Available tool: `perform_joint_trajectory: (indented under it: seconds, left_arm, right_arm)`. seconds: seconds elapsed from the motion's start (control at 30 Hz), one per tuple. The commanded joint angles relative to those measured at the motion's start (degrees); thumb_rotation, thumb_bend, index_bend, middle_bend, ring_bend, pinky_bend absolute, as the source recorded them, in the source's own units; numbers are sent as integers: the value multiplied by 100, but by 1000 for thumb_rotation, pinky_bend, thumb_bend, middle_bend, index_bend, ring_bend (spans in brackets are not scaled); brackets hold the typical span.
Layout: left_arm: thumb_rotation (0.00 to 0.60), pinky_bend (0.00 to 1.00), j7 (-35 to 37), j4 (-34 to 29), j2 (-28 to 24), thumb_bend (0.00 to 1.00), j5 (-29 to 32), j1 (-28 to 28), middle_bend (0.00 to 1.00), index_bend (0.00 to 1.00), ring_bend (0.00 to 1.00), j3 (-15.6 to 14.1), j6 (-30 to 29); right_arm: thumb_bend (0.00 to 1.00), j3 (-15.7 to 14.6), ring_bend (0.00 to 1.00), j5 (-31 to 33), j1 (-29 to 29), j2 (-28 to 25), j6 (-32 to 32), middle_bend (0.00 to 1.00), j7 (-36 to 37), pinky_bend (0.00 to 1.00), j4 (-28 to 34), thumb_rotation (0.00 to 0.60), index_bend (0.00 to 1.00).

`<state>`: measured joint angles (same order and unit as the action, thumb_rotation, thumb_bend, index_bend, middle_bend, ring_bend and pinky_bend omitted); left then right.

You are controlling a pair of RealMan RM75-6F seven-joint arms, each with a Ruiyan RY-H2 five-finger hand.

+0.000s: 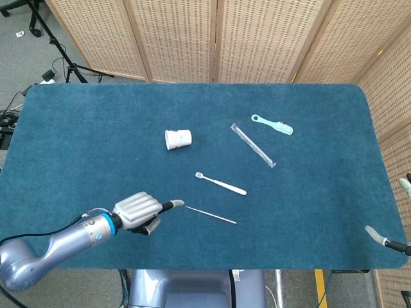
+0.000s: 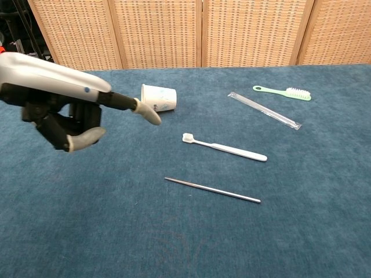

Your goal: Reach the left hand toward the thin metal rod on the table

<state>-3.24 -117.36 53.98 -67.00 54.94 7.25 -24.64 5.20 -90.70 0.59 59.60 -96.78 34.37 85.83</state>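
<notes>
The thin metal rod [image 1: 210, 215] [image 2: 212, 189] lies flat on the blue table [image 1: 77, 141], near the front edge at the middle. My left hand [image 1: 138, 212] [image 2: 69, 113] hovers just left of the rod and holds nothing. One finger points straight out, its tip close to the rod's left end but apart from it; the thumb sticks out below and the other fingers are curled. Only fingertips of my right hand [image 1: 376, 234] show at the table's front right corner, spread apart and empty.
A white paper cup [image 1: 178, 138] [image 2: 157, 99] lies on its side behind the left hand. A white toothbrush [image 1: 220, 183] [image 2: 226, 147] lies just beyond the rod. Further back right are a wrapped clear stick [image 1: 252, 145] [image 2: 265, 110] and a green brush [image 1: 273, 124] [image 2: 282, 92].
</notes>
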Motion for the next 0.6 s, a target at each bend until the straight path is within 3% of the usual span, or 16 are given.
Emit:
perform_joint_trajectory:
  seconds: [0.03, 0.33, 0.6]
  left_arm:
    - [600, 1000, -621, -10, 90, 968, 1168, 933, 1000, 46, 1000, -326, 398]
    - [600, 1000, -1499, 99, 857, 967, 3390, 2614, 1000, 45, 1000, -1589, -245]
    - [600, 1000, -1715, 260, 1530, 964, 4529, 3435, 1000, 45, 1000, -2023, -751]
  right_arm:
    - [0, 14, 0, 20, -1, -6, 1, 0, 26, 0, -9, 600, 0]
    - [0, 46, 0, 91, 11, -22, 70, 0, 104, 0, -29, 600, 0]
    - [0, 71, 0, 134, 26, -31, 128, 0, 168, 0, -57, 600, 0]
